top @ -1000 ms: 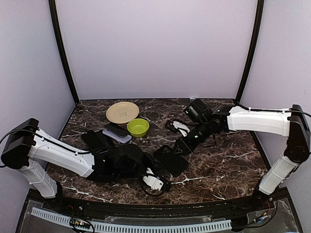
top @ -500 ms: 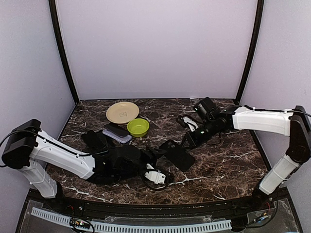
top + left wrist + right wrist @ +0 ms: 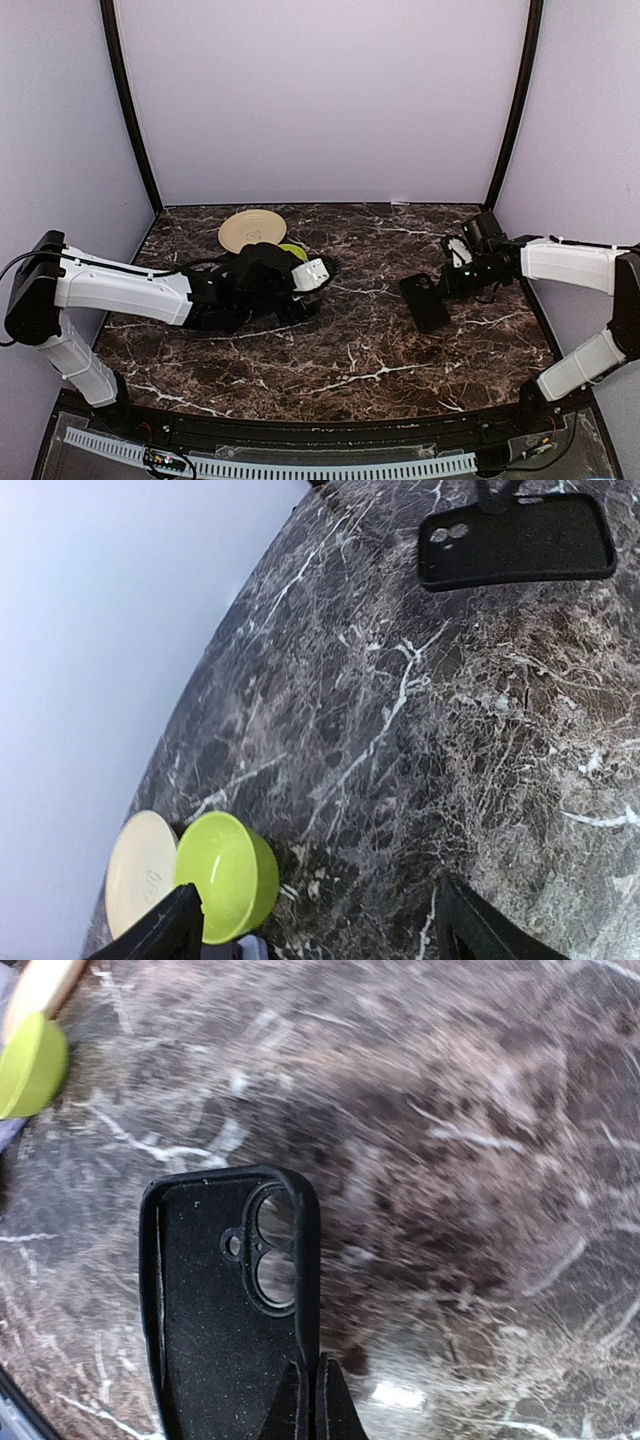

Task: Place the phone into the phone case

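From above, the black case [image 3: 425,302] lies toward 3 o'clock on the table [image 3: 350,350], with the right claw [image 3: 445,287] at its 1 o'clock corner. Left wrist: the left claw [image 3: 320,912] is spread wide and empty, a green bowl [image 3: 232,875] at its 9 o'clock. Right wrist: the claw is pinched tight on the case's rim

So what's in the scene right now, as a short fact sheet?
Surface: dark marbled table
Right gripper: shut on the rim of a black phone case
Case contents: empty, open side showing
Left gripper: open, holding nothing, close to the green bowl
Plate: cream plate next to the bowl
Phone: none clearly in view
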{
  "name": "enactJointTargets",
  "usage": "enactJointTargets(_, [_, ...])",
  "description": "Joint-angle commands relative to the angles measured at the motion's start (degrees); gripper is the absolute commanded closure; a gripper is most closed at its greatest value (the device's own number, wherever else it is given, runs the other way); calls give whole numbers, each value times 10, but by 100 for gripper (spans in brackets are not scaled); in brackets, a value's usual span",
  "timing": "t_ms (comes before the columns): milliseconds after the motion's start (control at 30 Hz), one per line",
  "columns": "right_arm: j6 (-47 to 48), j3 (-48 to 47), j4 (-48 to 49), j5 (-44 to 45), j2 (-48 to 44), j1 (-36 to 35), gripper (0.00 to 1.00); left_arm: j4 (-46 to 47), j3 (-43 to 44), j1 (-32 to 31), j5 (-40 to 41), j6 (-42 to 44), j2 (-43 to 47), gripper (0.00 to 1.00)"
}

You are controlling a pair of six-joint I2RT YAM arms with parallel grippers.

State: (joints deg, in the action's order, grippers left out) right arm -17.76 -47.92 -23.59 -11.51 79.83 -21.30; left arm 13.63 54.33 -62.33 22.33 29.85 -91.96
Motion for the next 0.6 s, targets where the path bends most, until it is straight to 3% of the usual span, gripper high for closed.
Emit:
enactJointTargets(0, [-5,25,26,55,6,23,100,-96,-6,19,-32,-175,49,18])
enactJointTargets(133, [-5,34,25,101,25,35,100,-187,0,82,-63,-314,77,19])
enactJointTargets(300, [-6,27,20,145,40,35,100,-234,-23,175,-85,-472,141,20])
enactJointTargets(433, [-2,14,5,167,49,35,73,-230,-59,234,-116,-538,183,20])
enactJointTargets(567, [1,3,-8,176,39,35,56,-242,-67,266,-136,-568,182,21])
